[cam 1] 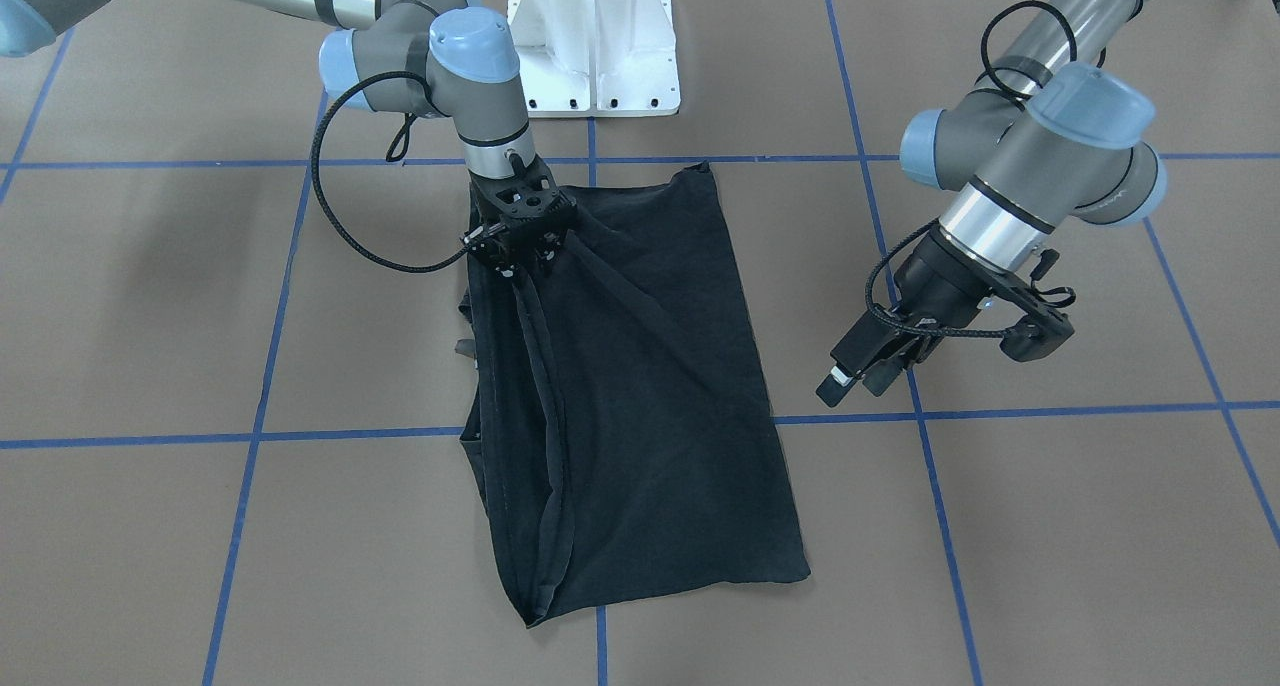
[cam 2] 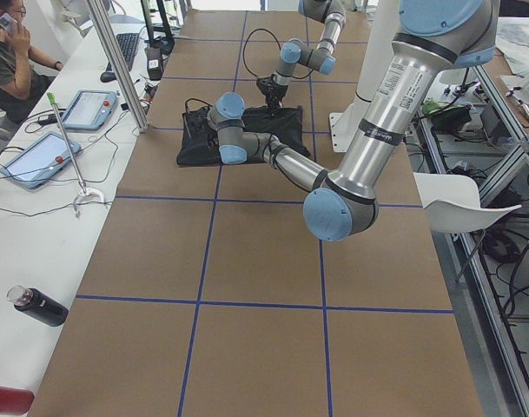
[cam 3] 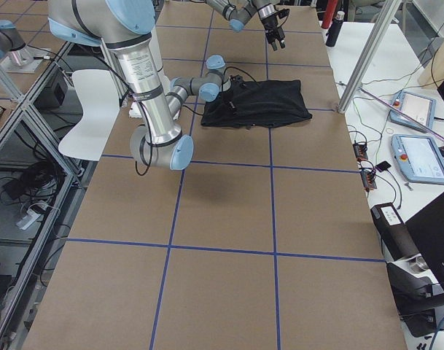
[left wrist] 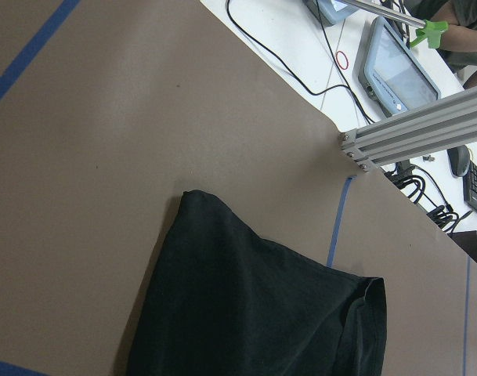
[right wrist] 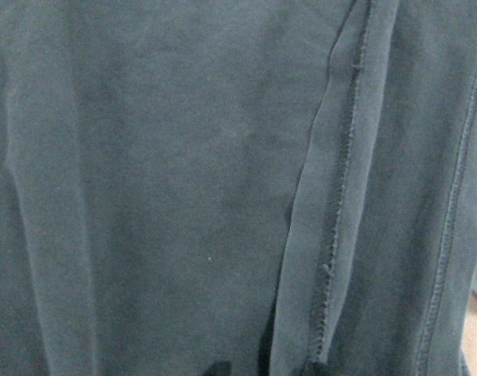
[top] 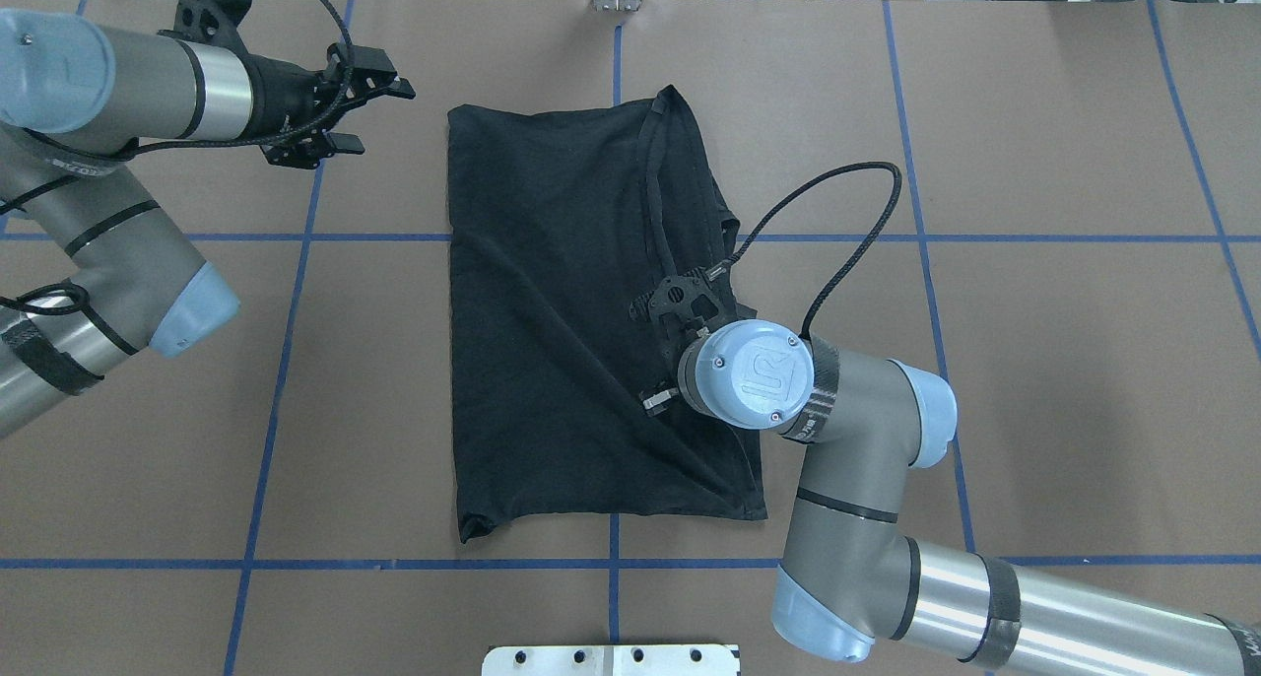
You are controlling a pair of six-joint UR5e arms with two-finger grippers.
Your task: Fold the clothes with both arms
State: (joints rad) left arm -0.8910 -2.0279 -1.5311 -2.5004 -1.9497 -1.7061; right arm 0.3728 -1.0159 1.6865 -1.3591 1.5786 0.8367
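the right pincer (cam 1: 512, 258) is down on the black t-shirt (cam 1: 650, 366), part open around a ridge of cloth. creases run in to its tips from several sides, and a hemmed edge (cam 1: 540, 386) falls away from it as a raised ridge toward the operators' end. in the right wrist view its two fingertips (right wrist: 216, 366) show at the bottom edge, a little apart, with the stitched hem between them. the left pincer (cam 1: 857, 374) hangs spread wide and empty over bare bench (cam 1: 1050, 526), well apart from the shirt's long side.

the shirt lies mid-bench, near the white pedestal base (cam 1: 595, 41), and is already narrowed to a long rectangle. the side toward the left arm is flat and smooth, with no sleeve sticking out. the side under the right arm is bunched in layers and not settled.

by my reading the lengthwise folding is close to done, but the flap at the right pincer is not yet laid flat. the crosswise folds that would shorten the rectangle have not begun, and the left arm has no hold on the cloth, so a good part of the job is left.

the only writing i can read is the "ur" mark on the blue joint cap (top: 754, 372) of the right arm in the overhead view. a printed band on the near arm in the exterior left view is too small to read, as are the tablet screens. no logo or label shows on the upturned faces of the shirt.
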